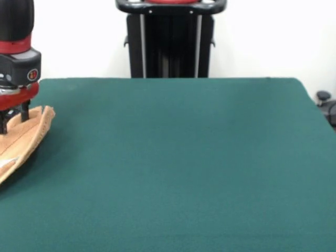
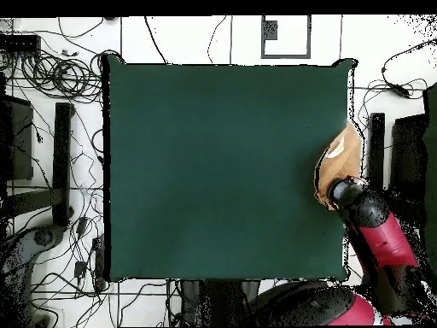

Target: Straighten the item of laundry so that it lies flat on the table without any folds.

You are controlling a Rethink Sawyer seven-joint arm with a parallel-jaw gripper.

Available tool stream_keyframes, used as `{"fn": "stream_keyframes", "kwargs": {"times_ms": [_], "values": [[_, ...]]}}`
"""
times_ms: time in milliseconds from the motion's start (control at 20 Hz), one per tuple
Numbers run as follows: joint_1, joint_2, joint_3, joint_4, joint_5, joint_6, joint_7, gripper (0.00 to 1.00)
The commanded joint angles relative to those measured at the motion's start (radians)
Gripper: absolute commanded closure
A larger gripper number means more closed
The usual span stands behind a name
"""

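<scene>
The tan-orange towel point(image 1: 32, 131) lies bunched at the far left edge of the green table point(image 1: 184, 157), partly off the picture, with one hemmed edge raised and curled. My gripper point(image 1: 13, 122) comes down onto that raised part, and its dark fingers point(image 1: 24, 110) are closed on the cloth. In the overhead view the towel point(image 2: 335, 158) sits crumpled at the table's point(image 2: 213, 171) right edge, partly hanging past it, and the gripper point(image 2: 340, 191) is at its lower end. The band and label do not show clearly.
The robot's black pedestal point(image 1: 170, 42) stands behind the far side of the table. Cables point(image 2: 51, 77) and black stands point(image 2: 61, 162) lie on the floor to the left of the table in the overhead view. My red arm point(image 2: 384, 239) reaches in from the lower right.
</scene>
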Motion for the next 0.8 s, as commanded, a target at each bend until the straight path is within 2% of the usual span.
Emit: {"fn": "stream_keyframes", "kwargs": {"times_ms": [50,200,250,450,550,650,700,800], "values": [[0.103,0.030,-0.016,0.010,0.030,0.016,0.153,0.00],[0.137,0.044,-0.058,-0.001,0.052,0.045,0.184,0.00],[0.135,0.044,-0.058,-0.003,0.048,0.049,0.165,1.00],[0.196,0.091,-0.154,-0.036,0.078,0.033,0.218,1.00],[0.193,0.090,-0.225,-0.052,0.038,0.033,0.160,1.00],[0.126,0.059,-0.223,-0.042,-0.016,-0.035,0.079,1.00],[0.045,0.012,-0.146,-0.014,-0.068,-0.088,0.009,1.00],[-0.049,-0.033,-0.053,0.023,-0.131,-0.155,-0.044,1.00]]}}
